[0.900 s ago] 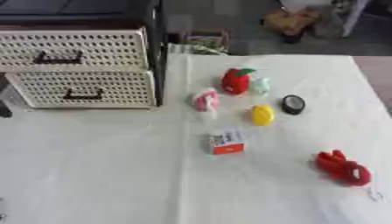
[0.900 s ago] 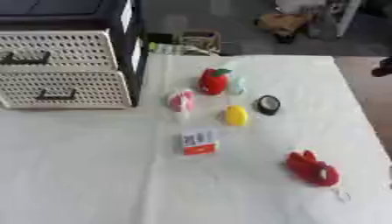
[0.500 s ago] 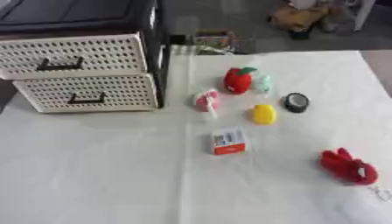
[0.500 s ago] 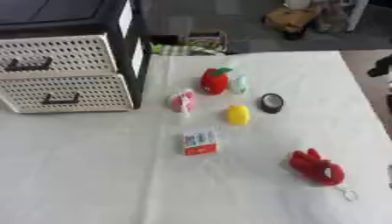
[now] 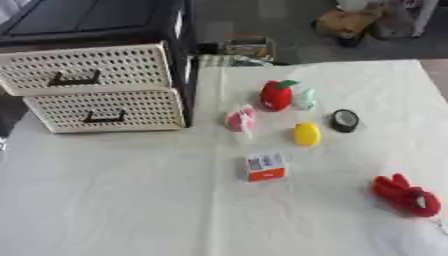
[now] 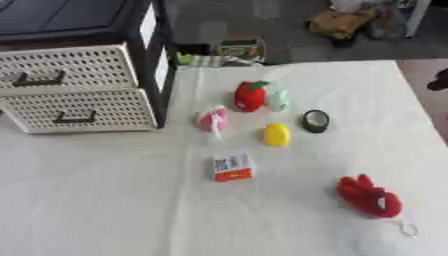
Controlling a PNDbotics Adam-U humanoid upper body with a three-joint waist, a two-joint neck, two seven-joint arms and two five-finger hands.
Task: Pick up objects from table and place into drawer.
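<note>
A drawer unit (image 5: 96,90) stood at the far left of the white-covered table (image 5: 114,200), black in its frame, with two cream perforated drawers stacked one above the other, each with a dark handle; both were pulled out a little from the frame. Everything else lay to the right of the drawer unit. Nearest it, just beside its lower right corner, was a small pink and white object (image 5: 239,119). A little nearer the camera than that lay a small white and orange box (image 5: 265,167) flat on the cloth. Farther right and level with the lower drawer stood a red plush fruit with a green top (image 5: 276,95), touching a pale greenish-white object (image 5: 304,98) on its right side. Below those sat a small yellow object (image 5: 306,134), and beside it a dark round thing with a pale centre (image 5: 345,120). Farthest from the drawer unit, toward the near right corner of the table, lay a red plush toy (image 5: 402,195) with a small ring on it. Only a bit of each robot hand showed at the edge of a view, so whether they were released or clenched could not be told.
</note>
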